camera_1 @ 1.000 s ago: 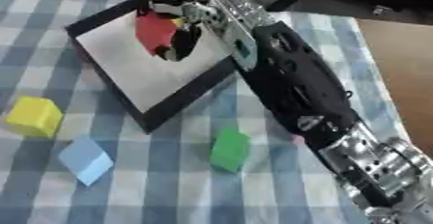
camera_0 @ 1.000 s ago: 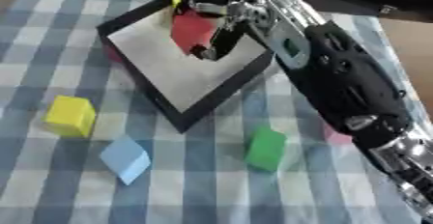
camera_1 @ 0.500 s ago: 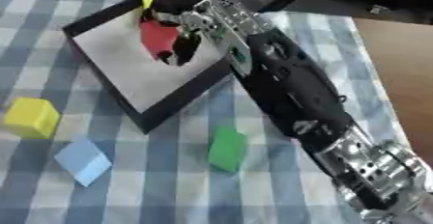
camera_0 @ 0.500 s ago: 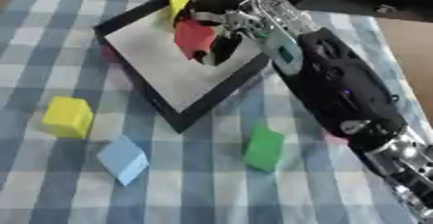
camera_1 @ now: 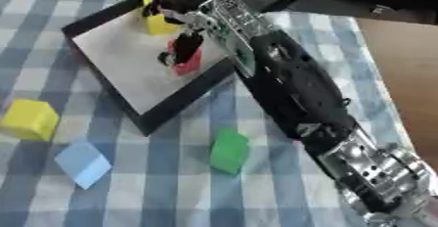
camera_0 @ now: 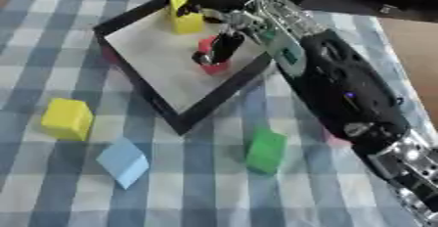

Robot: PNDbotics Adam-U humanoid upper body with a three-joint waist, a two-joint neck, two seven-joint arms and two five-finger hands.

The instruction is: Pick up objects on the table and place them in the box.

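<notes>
There, hand point(camera_0: 224, 45) on red block point(camera_0: 210, 65), mid-box point(camera_0: 154, 96).

Tablecloth point(camera_0: 51, 182): woven cloth, matt, blue-white check. Box point(camera_0: 218, 96): matt black rim, pale matt paper-like floor. Blocks matt and smooth: yellow block point(camera_0: 67, 119), green block point(camera_0: 266, 150), light blue block point(camera_0: 124, 162). Arm point(camera_0: 346, 99): glossy black plastic shell, silver metal joints

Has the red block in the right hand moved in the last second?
Yes. The red block has dropped lower inside the black-rimmed box, now resting on its white floor; the right hand remains at it.
</notes>
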